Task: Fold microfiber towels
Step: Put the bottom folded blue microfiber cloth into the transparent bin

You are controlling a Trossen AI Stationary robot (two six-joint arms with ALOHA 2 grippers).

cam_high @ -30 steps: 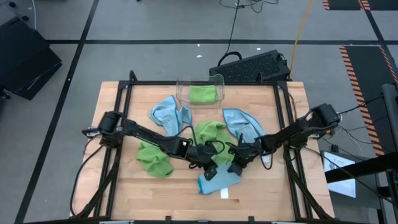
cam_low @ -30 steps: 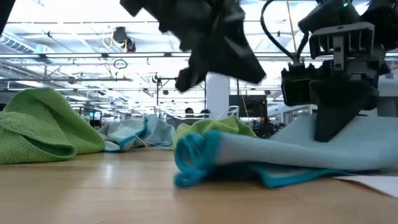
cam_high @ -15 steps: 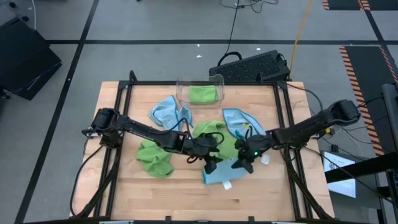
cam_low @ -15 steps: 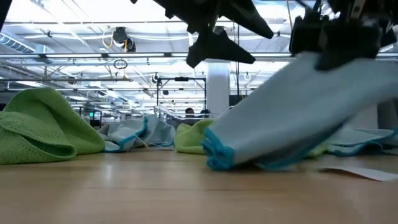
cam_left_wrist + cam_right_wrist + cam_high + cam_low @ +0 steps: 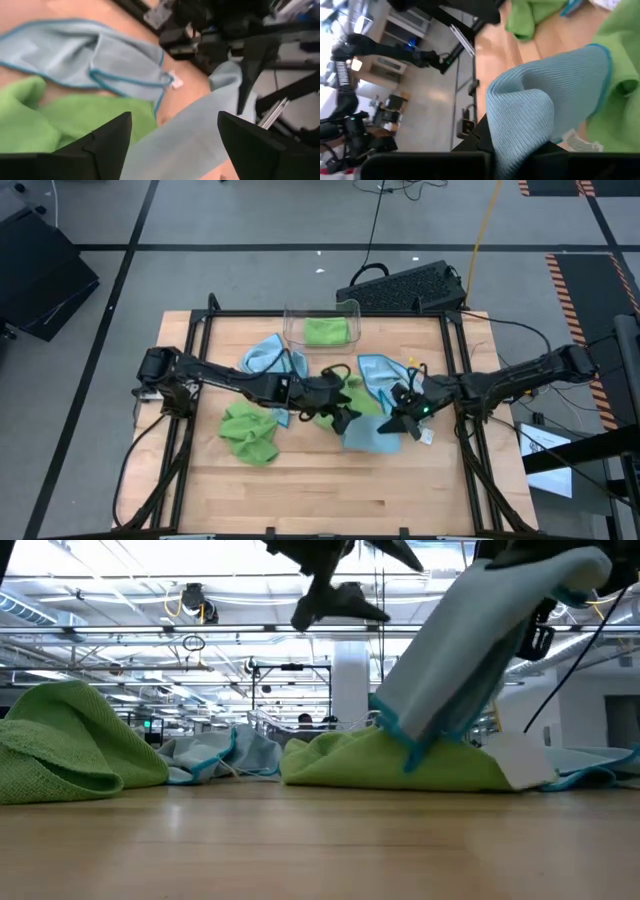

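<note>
My right gripper is shut on a light blue towel, which in the low view slants down from the gripper in front of a lime green towel. My left gripper hovers open above that green towel, just left of the blue one, with nothing between its fingers. A second green towel lies bunched at the left. Two more light blue towels lie spread farther back. My right gripper pinches a bunched end of the light blue towel, a fold of more than one layer that bulges over the fingers. It comes nearly level from the table's right. The towel hangs slanting below it, its lower end in the air in front of the green towel.
A clear plastic bin with a green towel inside stands at the far middle. A black frame runs around the wooden table. Bare wood lies along the near edge. A white tag lies on the table beside the held towel.
My left gripper has opened, let go of the light blue towel and risen toward the far side. My right gripper has gone up and toward the right edge, still shut on the towel. The towel's held end has lifted, and the rest now hangs in front of the green towel.
</note>
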